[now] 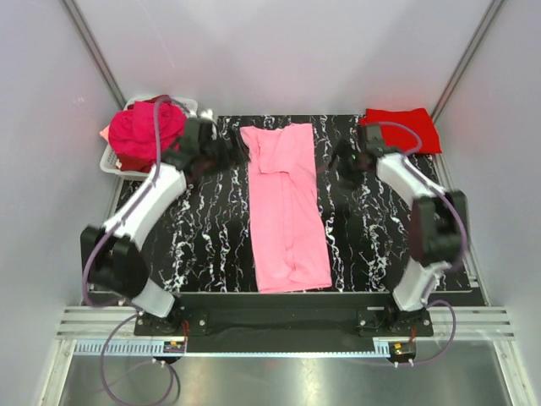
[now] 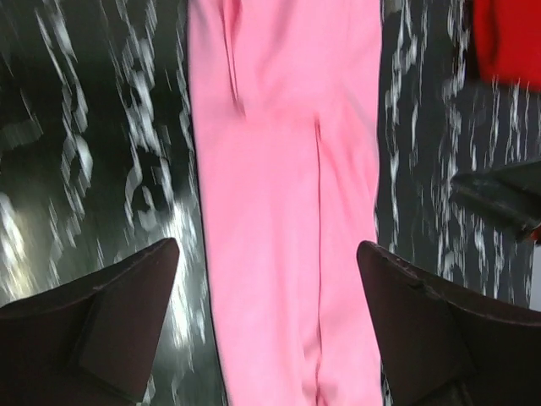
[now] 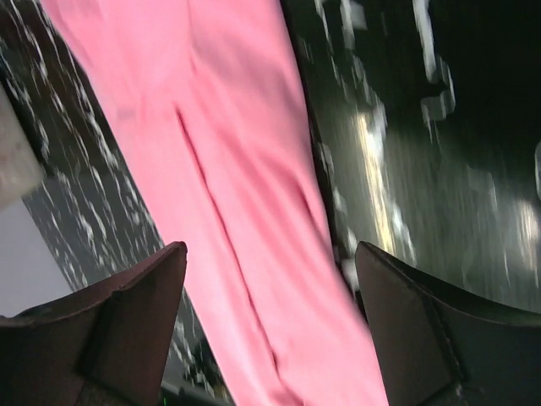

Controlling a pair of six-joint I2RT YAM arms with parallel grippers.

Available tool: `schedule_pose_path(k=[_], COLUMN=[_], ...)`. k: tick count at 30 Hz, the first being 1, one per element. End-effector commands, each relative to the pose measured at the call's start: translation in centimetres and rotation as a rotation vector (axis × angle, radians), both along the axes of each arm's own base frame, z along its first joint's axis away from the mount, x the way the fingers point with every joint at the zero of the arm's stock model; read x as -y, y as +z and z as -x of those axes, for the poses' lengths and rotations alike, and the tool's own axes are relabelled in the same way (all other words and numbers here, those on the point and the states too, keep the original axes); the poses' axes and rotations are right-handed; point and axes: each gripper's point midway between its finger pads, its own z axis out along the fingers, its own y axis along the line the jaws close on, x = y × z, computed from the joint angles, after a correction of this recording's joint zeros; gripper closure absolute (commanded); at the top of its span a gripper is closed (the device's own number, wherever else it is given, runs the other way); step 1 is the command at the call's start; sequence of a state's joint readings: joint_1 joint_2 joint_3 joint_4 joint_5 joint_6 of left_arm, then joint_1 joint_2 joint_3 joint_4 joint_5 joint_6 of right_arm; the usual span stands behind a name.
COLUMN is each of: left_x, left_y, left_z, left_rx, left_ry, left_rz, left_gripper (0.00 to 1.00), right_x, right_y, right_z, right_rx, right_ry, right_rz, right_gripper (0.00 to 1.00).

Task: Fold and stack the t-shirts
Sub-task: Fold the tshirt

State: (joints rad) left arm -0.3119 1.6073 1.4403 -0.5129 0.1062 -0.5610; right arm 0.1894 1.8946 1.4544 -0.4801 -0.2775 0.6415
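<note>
Currently the light pink t-shirt (image 1: 287,211) lies folded into a long strip down the middle of the black marbled mat (image 1: 203,228). A bright red t-shirt (image 1: 404,128) lies folded at the mat's far right corner. Magenta t-shirts (image 1: 144,131) are heaped in the white basket (image 1: 110,159) at far left. The left gripper (image 1: 230,152) and right gripper (image 1: 340,161) flank the strip's far end, jaws spread wide, holding nothing.

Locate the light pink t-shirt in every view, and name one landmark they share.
Top external: pink t-shirt lies lengthwise at the centre.
Left wrist: pink t-shirt runs down the centre, top to bottom.
Right wrist: pink t-shirt slants from upper left to bottom centre.
Shared landmark: the black white-veined mat beside it.
</note>
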Motion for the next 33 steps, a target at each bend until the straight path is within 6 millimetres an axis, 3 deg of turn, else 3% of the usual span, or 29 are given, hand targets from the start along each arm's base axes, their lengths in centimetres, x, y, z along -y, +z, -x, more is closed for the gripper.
schedule_pose_path(k=[1, 2, 3, 4, 5, 6, 7, 8, 9, 12, 16, 21, 26, 33], left_x=[2.9, 3.7, 3.7, 4.7, 5.8, 5.8, 6.5, 6.1, 6.0, 6.0, 5.7, 5.7, 5.2, 5.9], left_y=[-4.4, -5.2, -8.1, -8.4, -9.7, -10.2, -10.4, -11.9, -12.3, -13.2, -13.4, -15.1, -17.1, -17.8], left_z=[8.0, 9.7, 12.3, 13.6, 16.9, 17.7, 19.8, 21.2, 22.0, 24.6, 26.3, 28.2, 30.0, 30.4], left_rx=[-0.124, -0.138, -0.196, -0.202, -0.224, -0.223, -0.226, -0.254, -0.266, -0.268, -0.255, -0.285, -0.316, -0.322], left_ry=[-0.048, -0.063, -0.069, -0.061, -0.114, -0.078, -0.111, -0.107, -0.080, -0.074, -0.078, -0.074, -0.067, -0.071], left_rz=[0.015, 0.023, 0.000, 0.030, 0.012, 0.002, -0.009, -0.031, -0.024, -0.014, -0.003, 0.000, 0.005, 0.023], left_gripper=[0.09, 0.09, 0.10, 0.10, 0.10, 0.11, 0.11, 0.11, 0.12, 0.12, 0.13, 0.14, 0.16, 0.18], right_x=[-1.3, -1.1, -0.8, -1.3, -1.4, -1.2, -1.6, -1.7, -1.4, -0.9, 0.4, 0.3, 0.1, -0.9], right_y=[-0.3, 0.8, -1.3, -1.8, -1.1, -3.2, -3.7, -3.3, -4.9, -5.7, -6.2, -7.6, -8.0, -8.9], right_z=[7.6, 9.3, 12.2, 14.1, 15.5, 18.3, 19.9, 21.1, 23.2, 26.2, 28.0, 30.0, 30.6, 31.1], right_rx=[-0.054, -0.029, -0.090, -0.108, -0.087, -0.151, -0.163, -0.146, -0.193, -0.220, -0.239, -0.288, -0.312, -0.336], right_ry=[-0.010, -0.012, -0.011, 0.010, 0.015, 0.015, 0.031, 0.039, 0.034, 0.046, 0.042, 0.083, 0.117, 0.166], right_rz=[-0.028, -0.008, 0.018, 0.030, 0.020, 0.028, 0.027, 0.012, 0.018, 0.025, 0.063, 0.058, 0.081, 0.156], right_gripper=[0.13, 0.13, 0.13, 0.14, 0.15, 0.17, 0.19, 0.20, 0.21, 0.23, 0.28, 0.36, 0.41, 0.51])
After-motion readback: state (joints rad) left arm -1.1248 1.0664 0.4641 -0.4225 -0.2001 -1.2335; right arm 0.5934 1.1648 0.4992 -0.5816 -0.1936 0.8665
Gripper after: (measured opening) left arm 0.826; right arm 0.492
